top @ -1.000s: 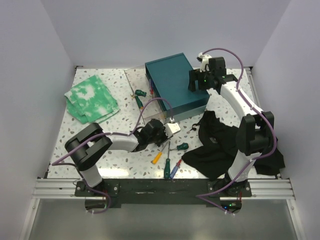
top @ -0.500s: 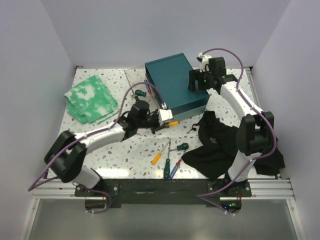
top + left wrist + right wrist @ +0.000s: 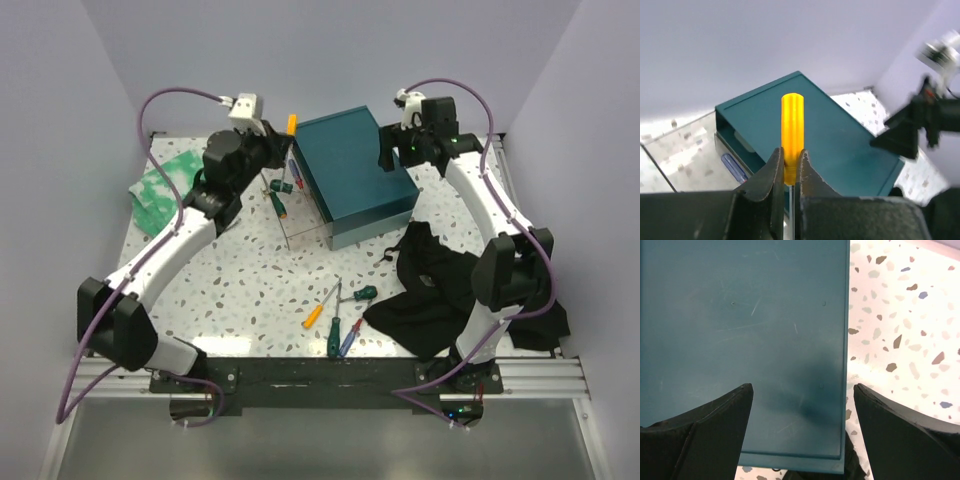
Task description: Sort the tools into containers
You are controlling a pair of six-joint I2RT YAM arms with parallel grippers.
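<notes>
My left gripper (image 3: 283, 140) is shut on an orange-handled screwdriver (image 3: 291, 124) and holds it high above the clear box (image 3: 262, 160), beside the teal box (image 3: 352, 170). In the left wrist view the handle (image 3: 792, 125) stands up between my fingers (image 3: 771, 175), with the teal box (image 3: 845, 140) behind it. Green-handled screwdrivers (image 3: 281, 188) lie in the clear box. My right gripper (image 3: 388, 160) is open and empty over the teal box (image 3: 745, 330). Several tools lie on the table: an orange screwdriver (image 3: 314, 315), a green one (image 3: 334, 336), a red-and-blue one (image 3: 350, 338) and another green one (image 3: 354, 293).
A black cloth (image 3: 450, 290) is heaped at the front right by the right arm's base. A green-white cloth (image 3: 160, 190) lies at the back left, partly under the left arm. Walls close in the table on three sides.
My left gripper took the orange screwdriver from the table in front of the teal box and lifted it up and back above the clear box. The right gripper shifted only slightly.
</notes>
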